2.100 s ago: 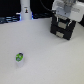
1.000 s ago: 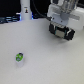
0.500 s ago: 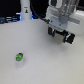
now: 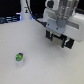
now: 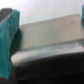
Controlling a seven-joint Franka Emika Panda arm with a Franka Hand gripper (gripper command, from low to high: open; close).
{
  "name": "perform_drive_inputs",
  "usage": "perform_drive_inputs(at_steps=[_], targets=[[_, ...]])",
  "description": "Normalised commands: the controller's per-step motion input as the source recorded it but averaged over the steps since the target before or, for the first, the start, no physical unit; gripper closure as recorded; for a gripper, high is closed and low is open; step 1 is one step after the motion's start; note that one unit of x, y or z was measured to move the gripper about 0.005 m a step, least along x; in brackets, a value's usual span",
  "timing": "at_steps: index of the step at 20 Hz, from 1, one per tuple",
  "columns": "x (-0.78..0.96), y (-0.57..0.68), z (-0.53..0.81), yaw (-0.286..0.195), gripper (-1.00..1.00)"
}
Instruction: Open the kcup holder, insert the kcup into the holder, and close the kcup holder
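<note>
I see the counter (image 4: 35, 45), big and white, filling most of the exterior view. The kcup (image 4: 19, 58) sits on it toward the near left side of the exterior view. It is a small white cup with a green and blue top. It stands alone, with bare counter all around it.

The arm is at the far right of the exterior view. Its big white and grey body hangs over the counter there. Under it I can see the gripper (image 4: 59, 38), dark and low, well apart from the kcup. The picture is blurry there, so I cannot pick out the fingers one by one in this view.

I cannot clearly find the kcup holder in the exterior view. The arm covers the far right part, and what is behind it is too blurry to name.

In the wrist view I see 1 teal finger (image 5: 8, 37) close to the camera, big and fuzzy. Beside it is a wide grey and dark slab (image 5: 50, 42) that runs across the picture. It looks flat on top with a darker band under it. I cannot tell what that slab is. The other teal finger shows at the right edge, so I can tell that the fingers are wide apart, and that they hold the slab.

At the far left of the exterior view there is a thin white post (image 4: 23, 9) with a small blue light (image 4: 29, 16) near it.
</note>
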Motion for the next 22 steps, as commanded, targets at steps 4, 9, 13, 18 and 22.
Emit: perform_drive_inputs(at_steps=[4, 9, 13, 18, 22], targets=[[0.31, -0.22, 0.3, -0.114, -1.0], [0.26, -0.34, 0.36, -0.144, -1.0], [0.04, -0.53, 0.33, -0.227, -1.0], [0.04, -0.55, 0.27, -0.244, -1.0], [0.03, -0.53, 0.19, -0.259, -1.0]])
